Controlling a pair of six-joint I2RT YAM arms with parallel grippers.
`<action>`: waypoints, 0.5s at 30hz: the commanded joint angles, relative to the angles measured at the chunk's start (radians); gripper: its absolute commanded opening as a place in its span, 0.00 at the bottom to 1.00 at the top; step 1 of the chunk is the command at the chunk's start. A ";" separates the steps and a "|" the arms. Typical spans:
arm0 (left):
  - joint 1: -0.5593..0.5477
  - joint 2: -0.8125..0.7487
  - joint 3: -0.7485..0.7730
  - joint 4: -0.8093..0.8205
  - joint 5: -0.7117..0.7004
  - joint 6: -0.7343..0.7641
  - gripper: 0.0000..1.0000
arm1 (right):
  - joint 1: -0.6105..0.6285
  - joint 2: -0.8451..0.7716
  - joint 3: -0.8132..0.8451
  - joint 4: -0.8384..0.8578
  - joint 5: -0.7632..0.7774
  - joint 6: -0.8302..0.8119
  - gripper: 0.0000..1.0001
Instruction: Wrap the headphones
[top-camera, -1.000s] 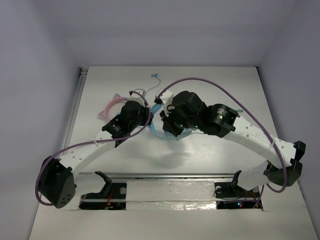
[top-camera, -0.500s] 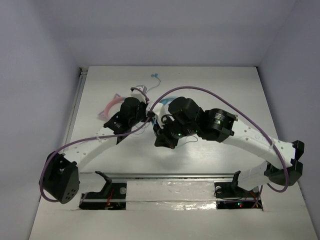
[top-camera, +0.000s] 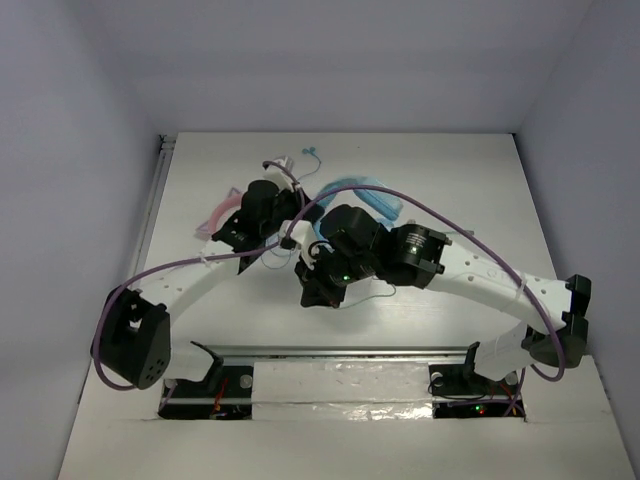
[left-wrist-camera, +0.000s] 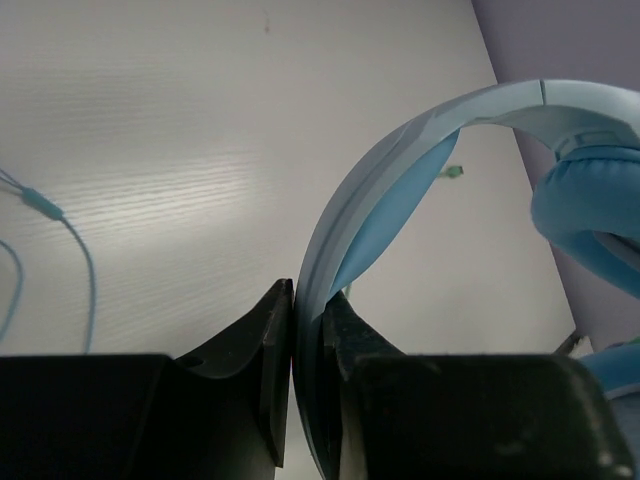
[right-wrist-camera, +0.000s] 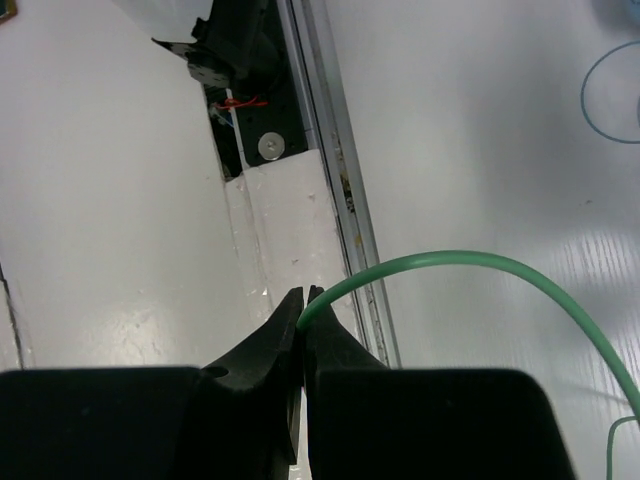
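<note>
Both pairs of jaws are closed on part of the headphones (top-camera: 365, 190). The left jaws clamp the light-blue headband (left-wrist-camera: 400, 150) edge-on between their black fingers (left-wrist-camera: 262, 345), with the band filling the narrow gap. From there the band arches up and to the right toward a big padded ear cup (left-wrist-camera: 590, 210) at the edge of the left wrist view. The right jaws are pinched almost together on the thin green cable (right-wrist-camera: 450, 258), gripping it right at their tips. The cable curves up and away to the right in a smooth arc, then drops out of the right wrist view at the right-hand side. Seen from above, the headphones sit toward the far middle of the white table (top-camera: 470, 180), just beyond the right arm's wrist (top-camera: 415, 250) and beside the left arm's wrist (top-camera: 262, 210). Whether they touch the table cannot be told. The right jaws are nearer the arm bases, well apart from the ear cups. A pink-banded pair of headphones (top-camera: 222, 212) lies on the table to the left of the left wrist, partly hidden by it. A thin blue cord (left-wrist-camera: 75, 240) trails across the table nearby.
</note>
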 joint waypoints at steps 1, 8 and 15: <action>-0.070 -0.034 0.027 0.051 -0.006 0.021 0.00 | 0.009 -0.002 0.030 0.082 0.036 0.007 0.00; -0.081 -0.170 -0.201 0.125 -0.001 0.027 0.00 | -0.010 -0.021 0.065 0.066 0.177 0.051 0.00; -0.112 -0.348 -0.301 0.022 -0.046 0.045 0.00 | -0.120 -0.068 0.012 0.049 0.272 0.073 0.00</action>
